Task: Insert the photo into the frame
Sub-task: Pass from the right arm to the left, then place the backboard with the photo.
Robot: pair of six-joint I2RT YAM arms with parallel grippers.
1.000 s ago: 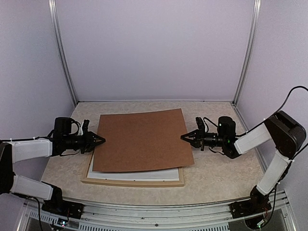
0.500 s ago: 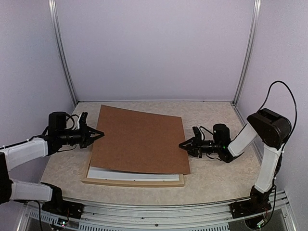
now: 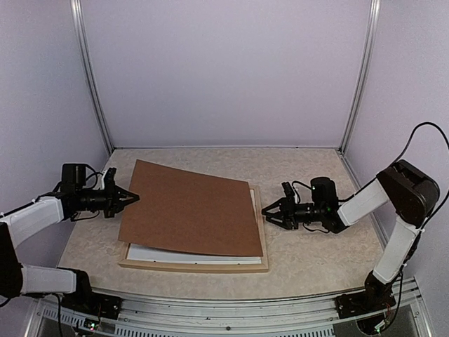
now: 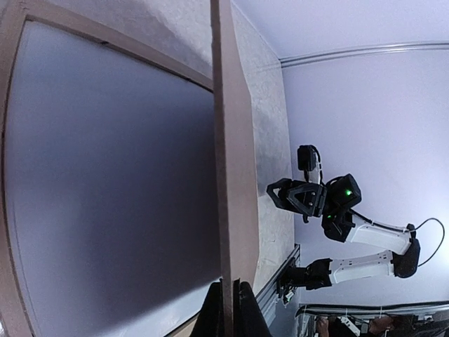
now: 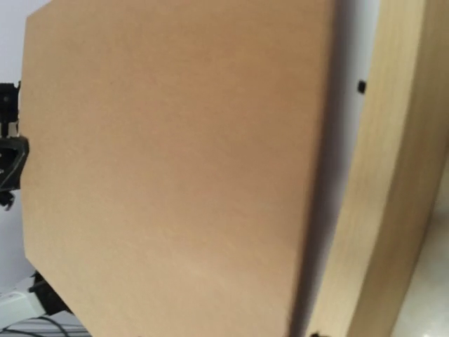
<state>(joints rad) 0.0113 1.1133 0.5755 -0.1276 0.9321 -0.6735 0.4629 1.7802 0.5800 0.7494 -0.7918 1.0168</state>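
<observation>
**1 claw released, 1 claw pinching: board drawn off to the left**

2 changes are noted. The right claw [image 3: 266, 213] is now spread and stands just beside the right rail of the frame [image 3: 196, 267], apart from the backing board [image 3: 189, 210]. The left claw [image 3: 133, 197] is pressed together on the board's left edge, which is held raised above the counter [image 3: 309, 260].

A white sheet, taken to be the photo [image 3: 196, 255], is seen inside the frame beneath the board, at lower centre of the overhead view; its printed side is not shown.

Against the earliest overhead picture, the board has been shifted toward the left of the picture and the frame's right rail uncovered. Then, the right claw was closed at the board's right edge. The board is judged to be in hand by 1 arm only, so its seating is not yet done.
</observation>
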